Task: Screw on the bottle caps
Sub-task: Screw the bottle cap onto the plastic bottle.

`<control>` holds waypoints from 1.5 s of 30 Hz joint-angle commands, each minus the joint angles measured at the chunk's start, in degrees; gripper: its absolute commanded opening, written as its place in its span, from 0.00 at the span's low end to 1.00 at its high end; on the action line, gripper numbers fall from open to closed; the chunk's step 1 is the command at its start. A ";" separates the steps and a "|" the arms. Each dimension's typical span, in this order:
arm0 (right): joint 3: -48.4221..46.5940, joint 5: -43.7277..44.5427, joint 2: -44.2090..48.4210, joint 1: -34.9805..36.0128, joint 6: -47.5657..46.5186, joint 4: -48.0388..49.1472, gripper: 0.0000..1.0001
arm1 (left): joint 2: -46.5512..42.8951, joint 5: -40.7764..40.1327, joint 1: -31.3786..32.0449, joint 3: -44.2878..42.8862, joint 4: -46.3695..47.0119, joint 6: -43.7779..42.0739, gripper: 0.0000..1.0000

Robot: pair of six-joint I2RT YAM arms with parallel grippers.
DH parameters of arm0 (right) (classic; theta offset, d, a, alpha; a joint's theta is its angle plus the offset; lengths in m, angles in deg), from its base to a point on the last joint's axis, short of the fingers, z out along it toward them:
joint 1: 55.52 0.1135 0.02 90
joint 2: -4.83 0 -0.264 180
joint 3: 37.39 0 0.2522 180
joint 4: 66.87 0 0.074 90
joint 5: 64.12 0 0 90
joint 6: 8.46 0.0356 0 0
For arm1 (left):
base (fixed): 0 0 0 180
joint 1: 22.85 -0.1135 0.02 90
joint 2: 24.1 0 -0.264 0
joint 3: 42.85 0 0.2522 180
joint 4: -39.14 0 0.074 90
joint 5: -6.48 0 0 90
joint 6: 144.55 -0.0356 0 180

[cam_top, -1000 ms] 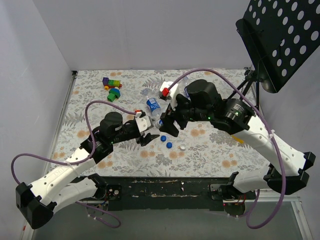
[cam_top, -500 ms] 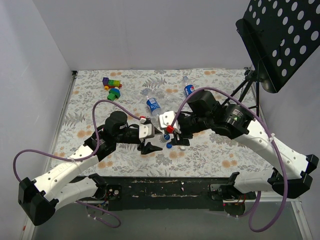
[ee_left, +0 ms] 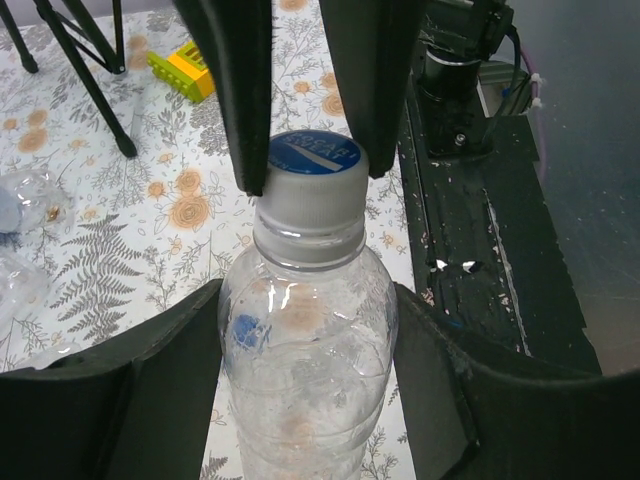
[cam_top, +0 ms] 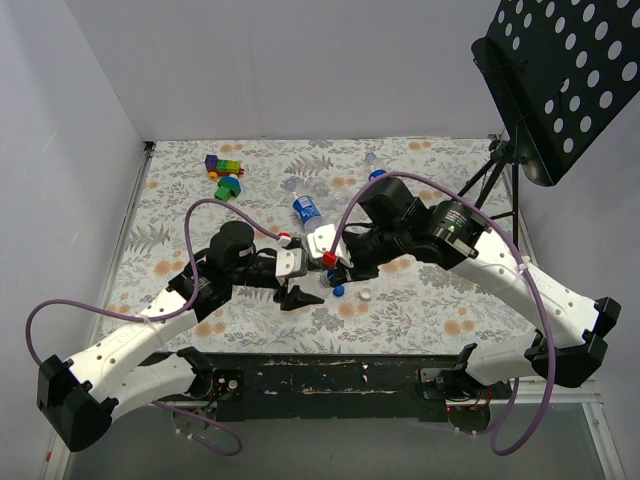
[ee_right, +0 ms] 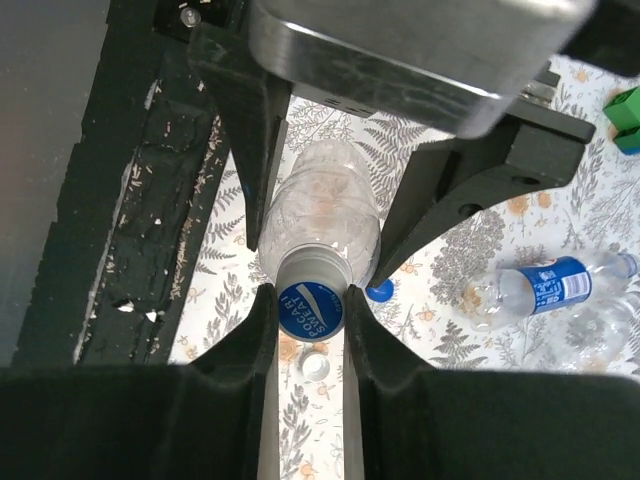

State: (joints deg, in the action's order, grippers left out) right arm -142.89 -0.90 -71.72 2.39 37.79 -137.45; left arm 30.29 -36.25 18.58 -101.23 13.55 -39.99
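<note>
My left gripper (ee_left: 305, 345) is shut on the body of a clear unlabelled bottle (ee_left: 305, 390), holding it tilted. On the bottle's neck sits a bottle cap (ee_left: 314, 160) with a blue top and a pale skirt. In the right wrist view my right gripper (ee_right: 311, 330) comes down from above, and both its fingers (ee_right: 255, 345) press against the sides of that cap (ee_right: 311, 308). In the top view the two grippers meet at mid-table, the left gripper (cam_top: 300, 272) just left of the right gripper (cam_top: 333, 265).
A loose blue cap (ee_right: 379, 291) and a white cap (ee_right: 316, 366) lie on the flowered table under the held bottle. A Pepsi-labelled bottle (cam_top: 306, 210) and another bottle (cam_top: 372, 170) lie farther back, with toy blocks (cam_top: 225, 170) at the back left. A black music stand (cam_top: 560, 80) rises at the right.
My right arm has swung down and left onto the held bottle's top, and its jaws have closed in on the cap. The left gripper has kept its hold and shifted slightly right.
</note>
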 commanded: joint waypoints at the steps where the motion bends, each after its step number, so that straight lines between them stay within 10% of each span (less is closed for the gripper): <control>1: -2.30 -0.20 -0.61 0.27 5.76 0.65 0.02 | -2.00 -3.21 -0.03 -1.61 4.18 1.95 0.00; 11: -5.80 29.31 -6.84 0.19 56.71 7.79 0.01 | -5.96 -23.78 0.05 1.37 14.64 6.61 0.00; 15: -3.28 25.22 -6.25 0.27 61.41 13.03 0.01 | -5.70 -24.77 0.05 2.25 14.82 6.96 0.00; 20: -5.20 21.53 -2.03 0.19 48.64 15.24 0.57 | -5.79 -23.36 0.05 2.70 12.28 7.67 0.00; 24: -2.93 15.20 1.66 0.19 30.70 14.89 0.73 | -5.26 -20.30 0.05 2.70 10.62 7.58 0.00; 32: 2.88 2.89 7.91 0.19 3.95 9.36 0.75 | -1.13 -3.95 -0.03 0.41 7.88 6.44 0.00; 45: 0.60 0.33 3.35 0.19 -1.34 3.29 0.60 | 0.36 3.62 -0.56 -1.35 7.00 5.21 0.00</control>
State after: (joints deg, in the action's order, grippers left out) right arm -140.31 0.63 -67.59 2.39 38.95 -132.34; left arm 31.23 -35.66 18.25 -100.18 20.82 -33.82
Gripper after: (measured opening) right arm 0.639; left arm 0.596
